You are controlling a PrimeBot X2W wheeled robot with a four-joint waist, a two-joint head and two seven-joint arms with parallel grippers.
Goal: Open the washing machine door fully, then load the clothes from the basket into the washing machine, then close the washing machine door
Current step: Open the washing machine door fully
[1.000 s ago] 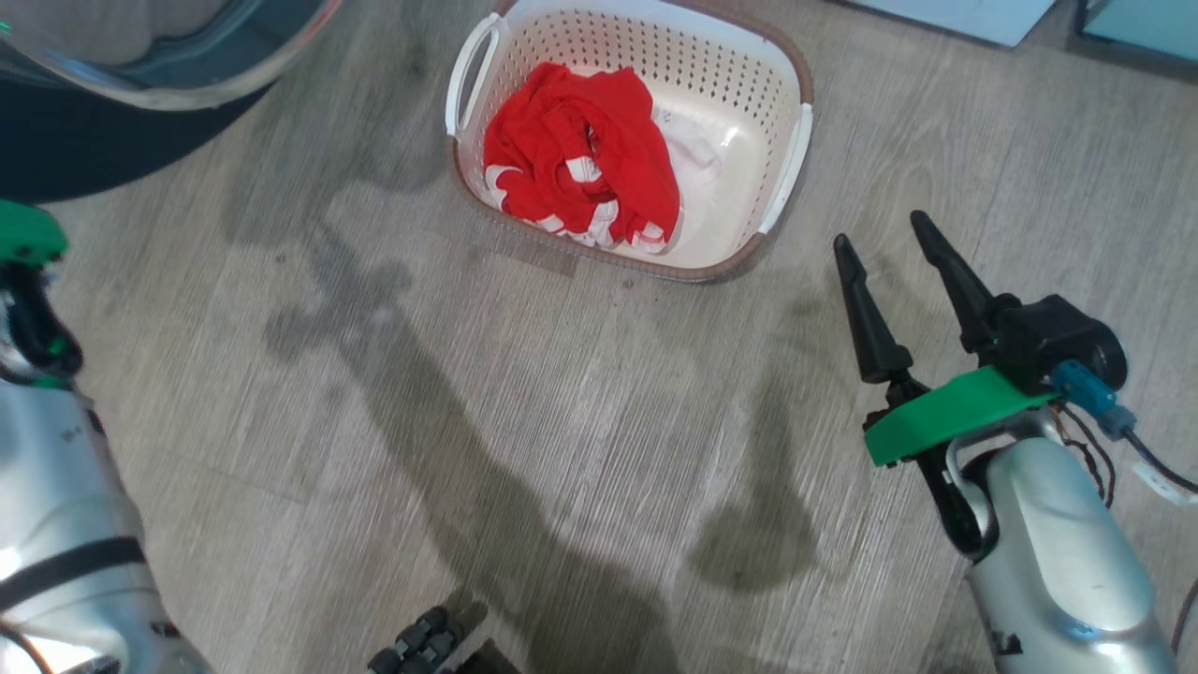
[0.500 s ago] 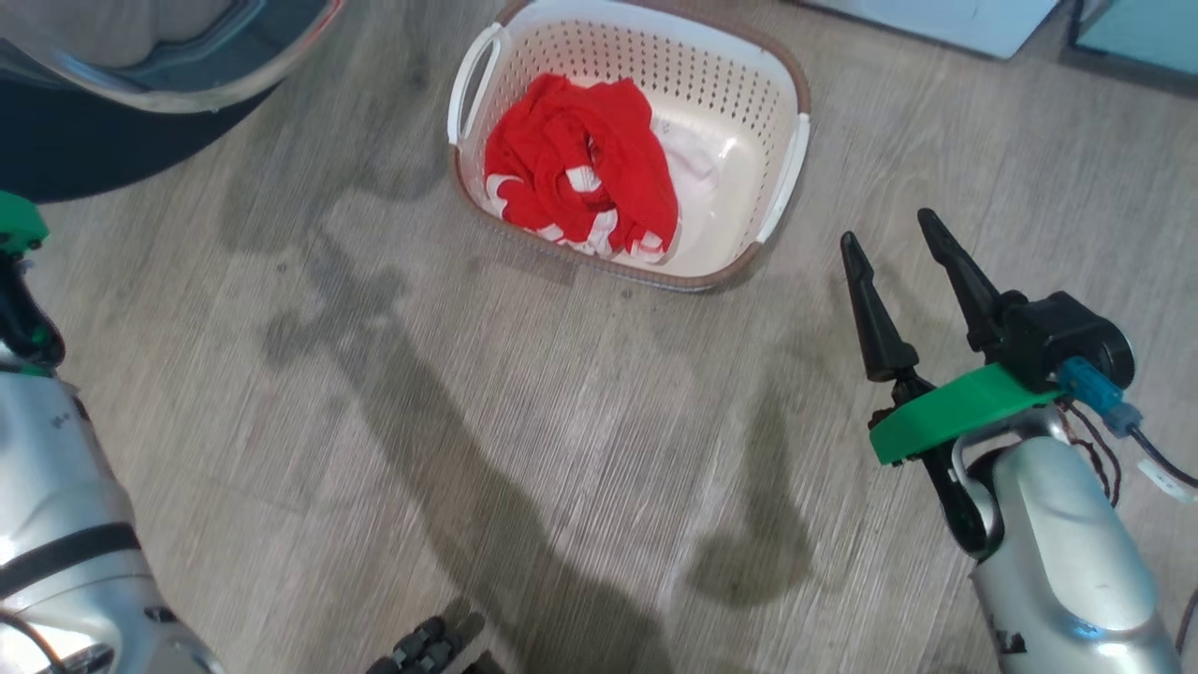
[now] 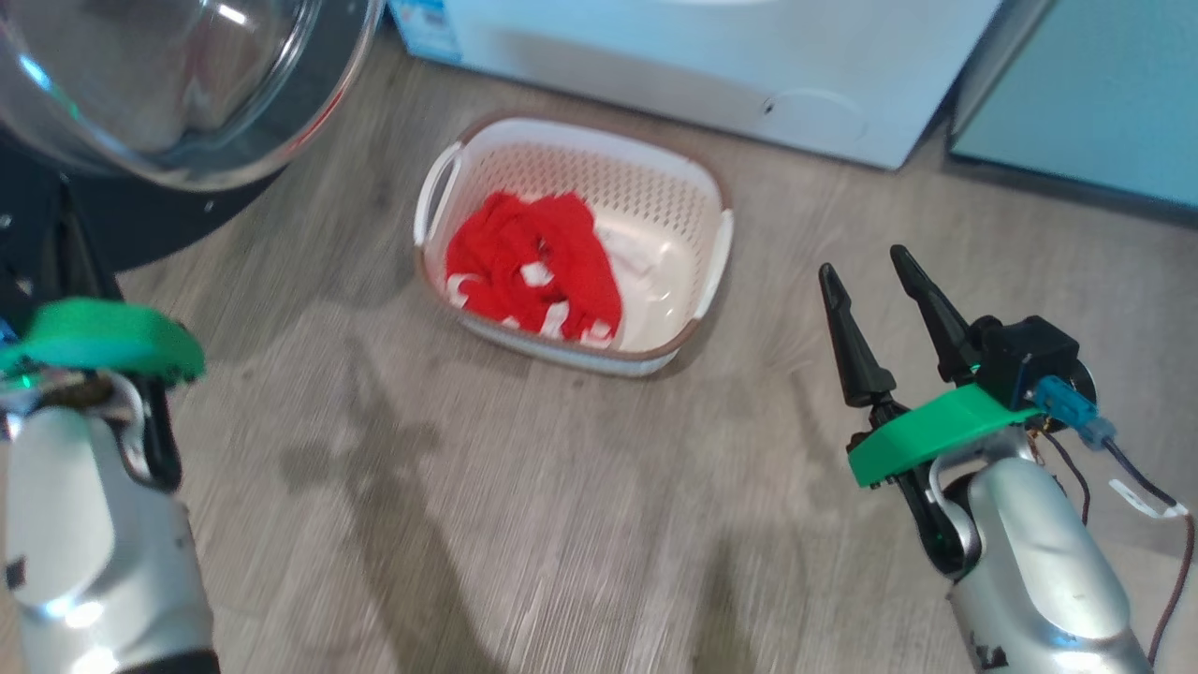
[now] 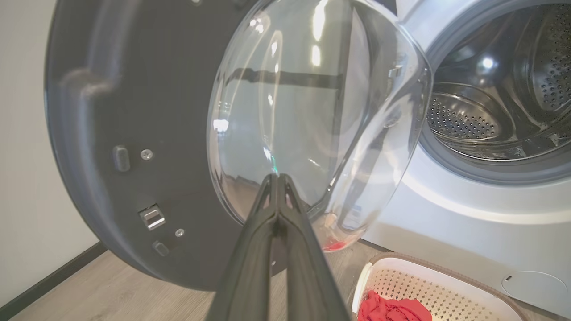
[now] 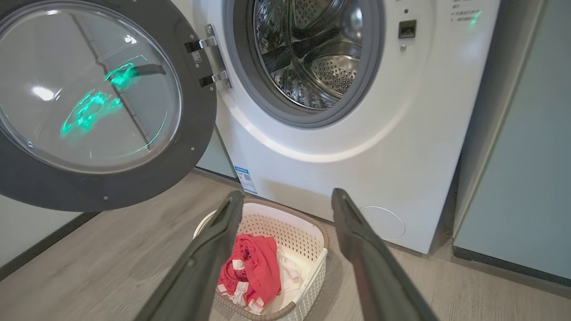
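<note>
**Limp laundry awaits**

Right gripper (image 3: pixel 862 261) spread, empty; left gripper (image 4: pixel 277 178) clenched on nothing. Beyond, red white-striped clothes (image 3: pixel 529 271) in a cream perforated plastic basket (image 3: pixel 599 178): light, probably best pinched at a raised fold. Farthest, white washing machine (image 5: pixel 401 133), black-rimmed glass door (image 5: pixel 196 147) open.

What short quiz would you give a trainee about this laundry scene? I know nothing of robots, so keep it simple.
1. True or false: the clothes lie in the basket.
2. Which has its fingers spread apart? A. the left gripper B. the right gripper C. both
3. What shows inside the washing machine, past the open washing machine door?
Key: 1. True. 2. B; the left gripper's fingers are pressed together. 3. The perforated steel drum, with no clothes seen in it.
</note>
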